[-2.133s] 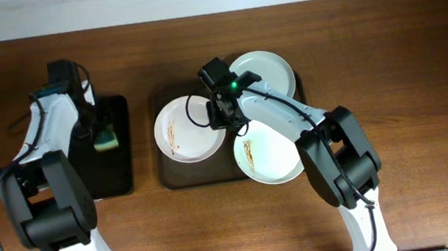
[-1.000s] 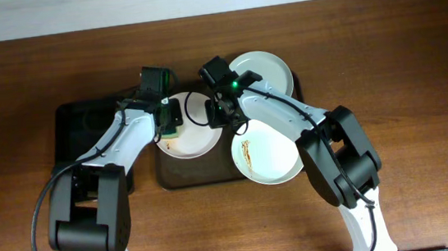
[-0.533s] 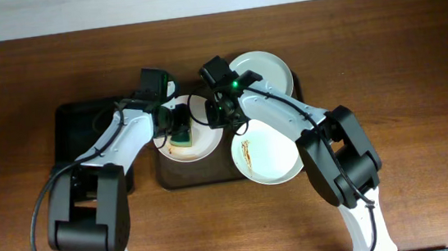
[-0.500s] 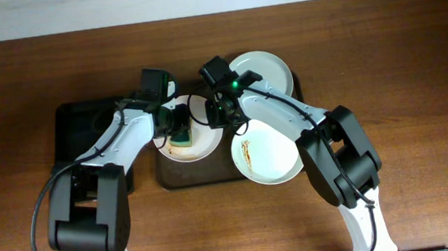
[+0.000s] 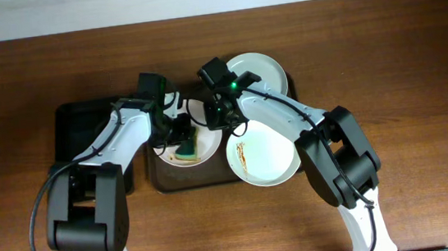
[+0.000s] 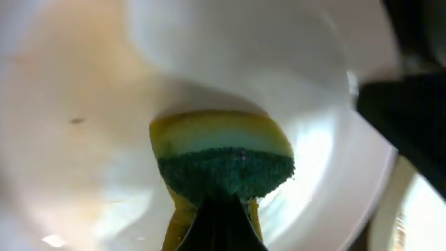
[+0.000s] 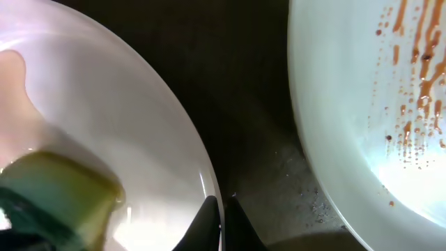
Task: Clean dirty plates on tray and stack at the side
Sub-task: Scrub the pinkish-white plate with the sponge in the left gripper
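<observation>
The dark brown tray (image 5: 192, 178) holds three white plates. My left gripper (image 5: 184, 142) is shut on a yellow-and-green sponge (image 5: 187, 151) and presses it on the left plate (image 5: 204, 148); in the left wrist view the sponge (image 6: 221, 153) lies on the wet plate (image 6: 83, 104). My right gripper (image 5: 215, 120) is shut on that plate's right rim; in the right wrist view the jaws (image 7: 224, 209) pinch the rim (image 7: 198, 174). The front right plate (image 5: 272, 150) bears an orange-brown streak, also seen in the right wrist view (image 7: 411, 84). A third plate (image 5: 256, 71) sits at the back right.
A smaller black tray (image 5: 86, 147) lies left of the brown tray, under my left arm. My left arm reaches over the brown tray's left part, my right arm over its middle and right. Bare wooden table (image 5: 401, 84) surrounds the trays.
My left arm came over from the black tray with the sponge and dragged it toward the front of the left plate. The brown tray and plates shifted slightly left. The right gripper kept its grip.
</observation>
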### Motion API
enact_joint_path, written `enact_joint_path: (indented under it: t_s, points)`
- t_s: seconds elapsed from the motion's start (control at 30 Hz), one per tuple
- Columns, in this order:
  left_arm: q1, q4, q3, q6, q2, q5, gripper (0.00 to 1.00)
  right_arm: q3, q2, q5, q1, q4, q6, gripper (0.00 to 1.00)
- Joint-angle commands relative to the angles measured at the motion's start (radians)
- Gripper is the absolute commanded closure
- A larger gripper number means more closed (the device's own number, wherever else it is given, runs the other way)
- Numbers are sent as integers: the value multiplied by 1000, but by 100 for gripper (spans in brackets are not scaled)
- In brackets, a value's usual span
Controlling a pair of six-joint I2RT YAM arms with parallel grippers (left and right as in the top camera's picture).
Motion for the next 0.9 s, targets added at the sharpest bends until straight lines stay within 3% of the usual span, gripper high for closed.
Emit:
enact_joint_path:
  t_s: [0.0, 0.07, 0.13, 0.27, 0.37, 0.5, 0.6, 0.73, 0.87]
  points:
    - [-9, 54, -11, -11, 25, -147, 99, 11, 13, 8, 3, 2, 8, 96]
    - [-9, 110, -11, -61, 25, -389, 99, 11, 13, 8, 3, 2, 8, 96]
    - [-9, 169, -11, -76, 25, -536, 99, 11, 13, 8, 3, 2, 8, 96]
    - [-9, 248, -11, -84, 25, -689, 99, 11, 13, 8, 3, 2, 8, 96]
    - [-11, 151, -11, -95, 25, -626, 99, 11, 13, 8, 3, 2, 8, 96]
    - [-11, -26, -12, -93, 25, -268, 99, 11, 13, 8, 3, 2, 8, 96]
    - [-11, -19, -12, -51, 25, -51, 99, 11, 13, 8, 3, 2, 8, 96]
    - [-10, 151, -12, -53, 25, -116, 99, 11, 13, 8, 3, 3, 8, 96]
    - [-10, 245, -12, -109, 25, -405, 99, 11, 13, 8, 3, 3, 7, 96]
